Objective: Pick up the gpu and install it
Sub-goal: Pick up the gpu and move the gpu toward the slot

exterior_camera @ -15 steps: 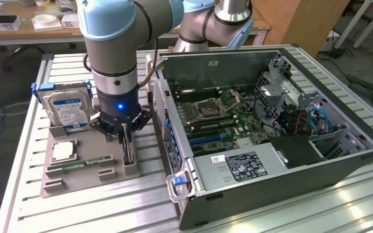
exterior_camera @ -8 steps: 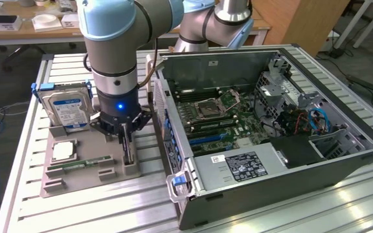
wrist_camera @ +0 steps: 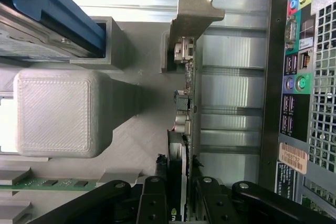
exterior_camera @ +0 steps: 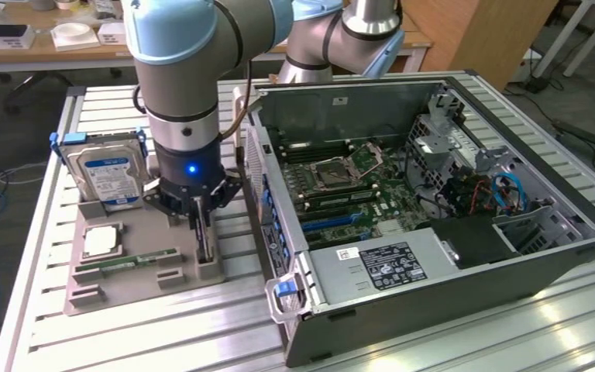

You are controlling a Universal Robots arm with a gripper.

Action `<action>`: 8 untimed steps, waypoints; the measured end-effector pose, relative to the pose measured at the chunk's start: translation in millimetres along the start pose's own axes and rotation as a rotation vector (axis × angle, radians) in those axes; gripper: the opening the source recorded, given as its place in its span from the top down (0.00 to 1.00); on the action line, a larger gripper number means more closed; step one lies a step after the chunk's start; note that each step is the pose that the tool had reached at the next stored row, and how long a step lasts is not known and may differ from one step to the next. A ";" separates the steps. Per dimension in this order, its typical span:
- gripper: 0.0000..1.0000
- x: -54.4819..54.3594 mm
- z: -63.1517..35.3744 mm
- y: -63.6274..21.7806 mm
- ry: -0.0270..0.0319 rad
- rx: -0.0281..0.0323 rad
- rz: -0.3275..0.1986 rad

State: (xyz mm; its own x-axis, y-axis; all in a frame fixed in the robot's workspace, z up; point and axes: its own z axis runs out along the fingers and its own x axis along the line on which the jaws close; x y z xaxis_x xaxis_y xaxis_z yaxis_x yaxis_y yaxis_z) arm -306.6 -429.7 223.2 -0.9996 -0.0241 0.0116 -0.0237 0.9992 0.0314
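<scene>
Between our gripper's fingertips [wrist_camera: 181, 182] we pinch the card [wrist_camera: 190, 95] on edge, its long side running outward from the hand toward the metal bracket [wrist_camera: 193, 14], beside the open computer case [exterior_camera: 421, 310].

The tool [wrist_camera: 180, 182] grips the gpu [wrist_camera: 190, 98], which stands edge-on with its metal bracket [wrist_camera: 191, 17] at the far end. Near it lie the hard drive [wrist_camera: 50, 19] in its blue caddy, a pale block [wrist_camera: 63, 113] and the green memory stick [wrist_camera: 52, 184]. Apart stands the computer case [wrist_camera: 321, 77], its ports showing.
</scene>
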 end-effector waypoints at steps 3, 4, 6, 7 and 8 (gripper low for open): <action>0.73 0.1 -3.9 0.1 0.0002 0.0002 0.001; 0.73 0.1 -4.8 0.1 0.0002 0.0002 0.001; 0.73 0.1 -6.5 0.2 0.0002 0.0002 0.001; 0.73 0.2 -7.8 0.2 0.0002 0.0002 0.001; 0.73 0.2 -9.6 0.3 0.0001 0.0002 0.001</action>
State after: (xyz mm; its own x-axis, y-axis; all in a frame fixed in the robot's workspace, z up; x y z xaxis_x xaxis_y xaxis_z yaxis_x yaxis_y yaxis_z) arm -306.6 -429.7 232.8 -0.9997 -0.0232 0.0117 -0.0228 0.9993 0.0312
